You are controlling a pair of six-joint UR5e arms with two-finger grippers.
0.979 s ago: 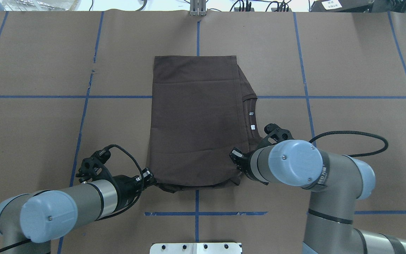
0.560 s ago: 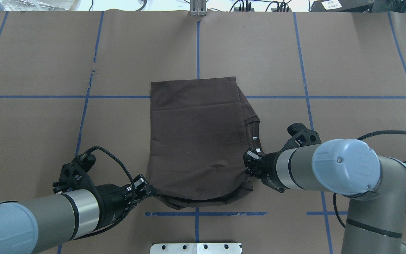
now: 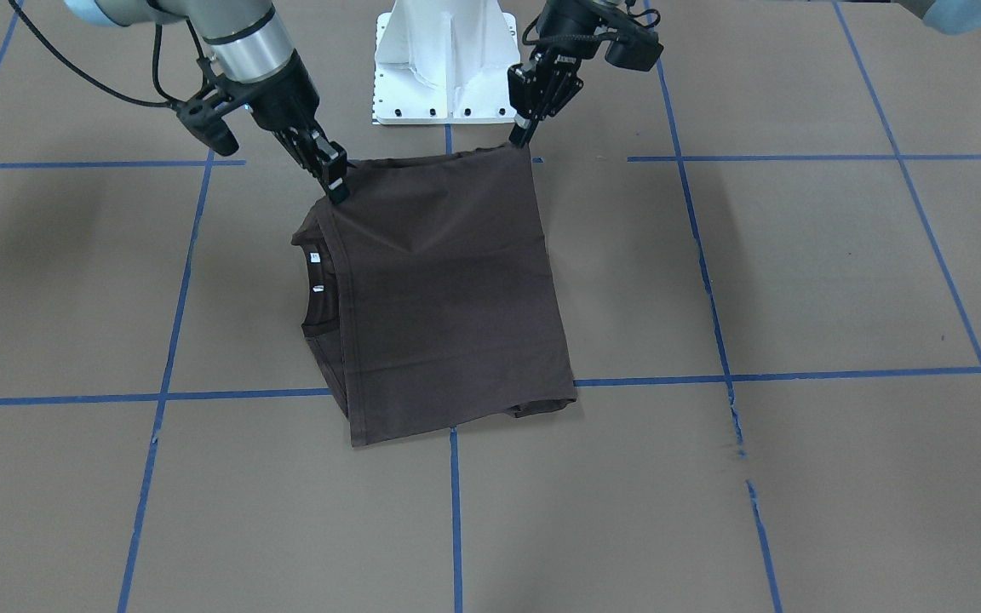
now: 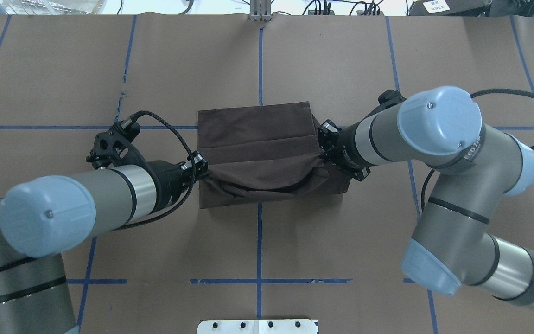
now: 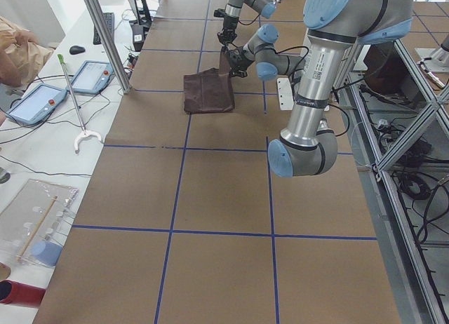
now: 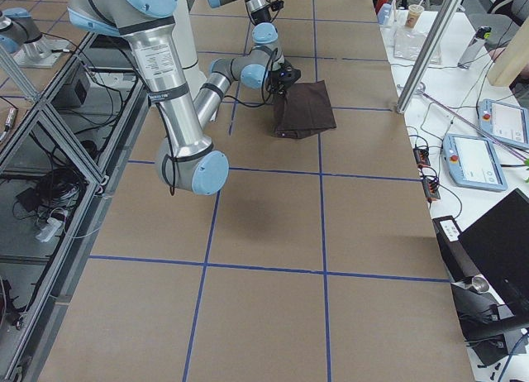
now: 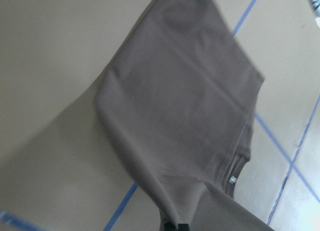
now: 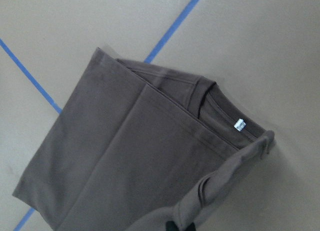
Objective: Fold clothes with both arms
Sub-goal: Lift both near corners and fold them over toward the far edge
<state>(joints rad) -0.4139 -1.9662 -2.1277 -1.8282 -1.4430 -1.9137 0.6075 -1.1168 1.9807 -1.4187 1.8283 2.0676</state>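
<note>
Closest to the robot sat the white base plate point(image 4: 257, 326). Ahead of it the brown paper table point(image 4: 155, 241) lay bare where the near edge of the shirt point(image 4: 257, 153) had rested a second earlier. Back then the shirt was flat, with both claws low at its near corners, and it was then dragged a little toward the robot.

By this moment the left arm point(image 4: 109, 199) and the right arm point(image 4: 387, 134) had raised those corners and carried them away from the robot, over the rest of the cloth. The left claw point(image 3: 521, 134) was clenched on one corner and the right claw point(image 3: 337, 189) on the other, and the lifted edge sagged in a shallow curve between them. In the front view the cloth sloped from the raised claws down to the table. The far edge lay on the table just beyond a cross line of blue tape point(image 4: 86, 127), where it had been a moment before.

I judged the half-fold to be under way but unfinished, since the held edge had not yet reached the far edge.

Two tiny white labels point(image 3: 314, 257) showed inside the collar point(image 3: 316, 319), on the robot's right side, with print too small to read. No chest lettering was in view. Lettering on the right arm's grey band point(image 4: 470, 153) and on a white sticker point(image 4: 436, 5) beyond the table could not be read either.
</note>
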